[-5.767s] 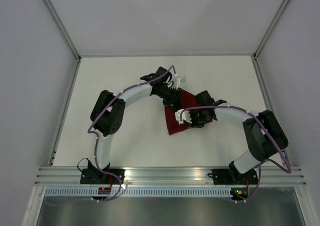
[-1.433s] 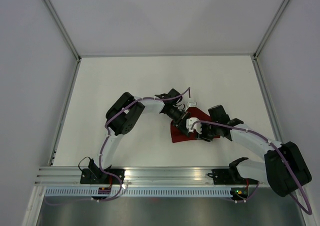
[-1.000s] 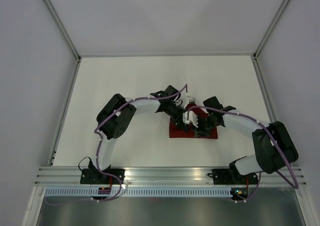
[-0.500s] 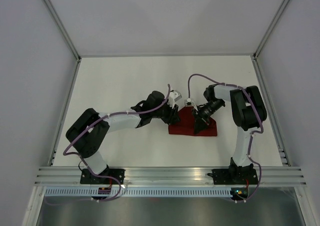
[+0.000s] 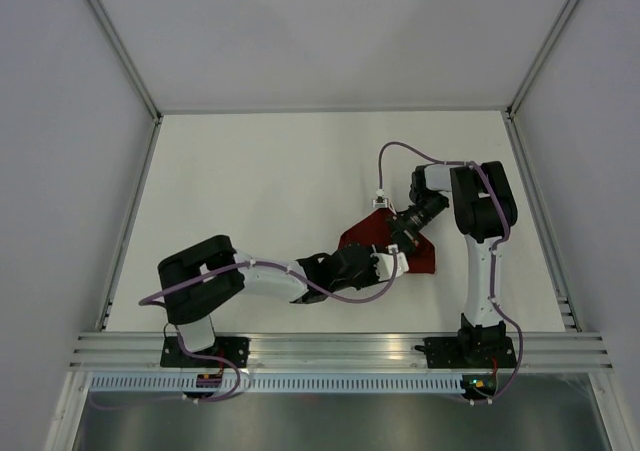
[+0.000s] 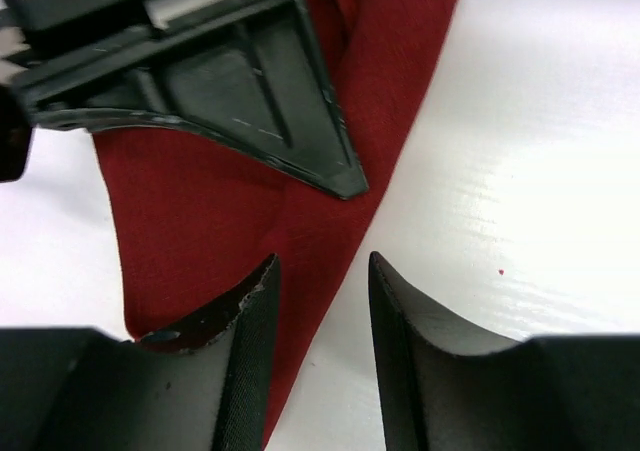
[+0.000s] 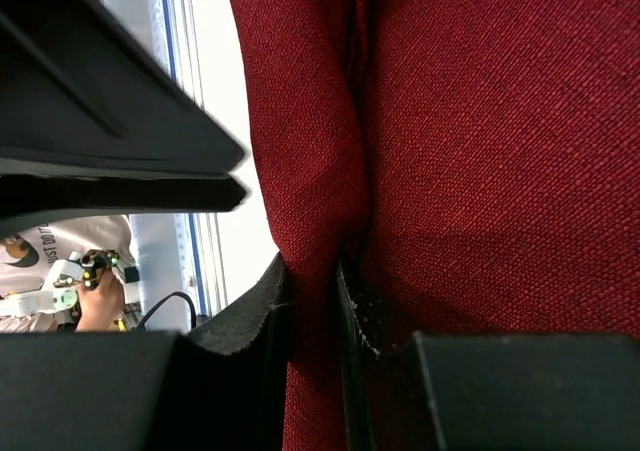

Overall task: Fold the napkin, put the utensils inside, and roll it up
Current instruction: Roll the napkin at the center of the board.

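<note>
The dark red napkin point(image 5: 362, 235) lies bunched right of the table's middle. My right gripper point(image 5: 398, 236) is shut on a raised fold of the napkin point(image 7: 480, 121), with the cloth squeezed between its fingertips, as the right wrist view point(image 7: 313, 266) shows. My left gripper point(image 5: 395, 264) is open and low at the napkin's near edge. In the left wrist view point(image 6: 322, 261) one finger point(image 6: 250, 341) is over the cloth point(image 6: 200, 211) and the other over bare table. The right gripper's black finger point(image 6: 250, 81) shows just beyond. The fork is not in view.
The white table point(image 5: 250, 171) is walled at the back and on both sides. An aluminium rail point(image 5: 330, 349) with both arm bases runs along the near edge. The two arms' grippers are close together over the napkin.
My left arm has swung from the napkin's left side round to its near edge. The napkin lies much as before, with the cloth held low at the right gripper.
</note>
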Controlling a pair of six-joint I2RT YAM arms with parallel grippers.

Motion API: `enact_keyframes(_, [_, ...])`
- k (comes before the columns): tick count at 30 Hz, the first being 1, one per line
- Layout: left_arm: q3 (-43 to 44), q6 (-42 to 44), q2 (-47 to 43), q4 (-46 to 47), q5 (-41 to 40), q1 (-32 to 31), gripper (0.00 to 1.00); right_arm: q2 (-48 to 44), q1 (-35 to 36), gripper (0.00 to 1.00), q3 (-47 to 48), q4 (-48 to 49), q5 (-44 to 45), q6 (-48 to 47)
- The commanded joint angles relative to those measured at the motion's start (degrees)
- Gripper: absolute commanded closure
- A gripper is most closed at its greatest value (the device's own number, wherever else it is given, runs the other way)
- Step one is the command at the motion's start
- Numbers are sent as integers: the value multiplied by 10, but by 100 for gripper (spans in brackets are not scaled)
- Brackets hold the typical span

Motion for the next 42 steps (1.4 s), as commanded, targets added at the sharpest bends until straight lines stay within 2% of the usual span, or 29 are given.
enact_keyframes(1, [23, 107, 36, 41, -50, -13, 53, 28, -1, 84, 7, 51, 63, -43])
enact_keyframes(4, [28, 133, 58, 52, -64, -18, 51, 30, -1, 84, 9, 49, 64, -44])
enact_keyframes(5, [29, 138, 62, 58, -68, -17, 39, 30, -1, 84, 8, 48, 65, -44])
enact_keyframes(6, [31, 144, 69, 59, -72, -17, 31, 30, -2, 84, 8, 48, 65, -44])
enact_keyframes(9, [45, 155, 80, 48, -67, -17, 32, 31, -2, 84, 9, 46, 65, -44])
enact_keyframes(13, [55, 150, 88, 14, -51, -17, 42, 33, -3, 84, 12, 46, 64, -43])
enact_keyframes(14, [57, 146, 87, 5, -40, -16, 51, 33, -2, 84, 12, 46, 65, -43])
enact_keyframes(17, [71, 121, 92, -45, -15, -11, 71, 33, -3, 83, 12, 46, 65, -43])
enact_keyframes(22, [106, 81, 109, -135, 45, 0, 93, 27, -3, 79, 10, 48, 64, -41])
enact_keyframes(23, [111, 75, 111, -146, 67, 7, 97, 21, -3, 73, 9, 48, 64, -43])
enact_keyframes(29, [142, 34, 128, -210, 178, 42, 98, -49, -4, 47, -10, 73, 60, -30])
enact_keyframes(34, [172, 7, 149, -256, 243, 64, 98, -116, -9, 39, -16, 92, 55, -6])
enact_keyframes(36, [180, -3, 153, -271, 259, 70, 98, -132, -15, 32, -17, 106, 54, 13])
enact_keyframes(42, [204, -34, 166, -309, 330, 100, 98, -207, -36, 31, -47, 211, 70, 113])
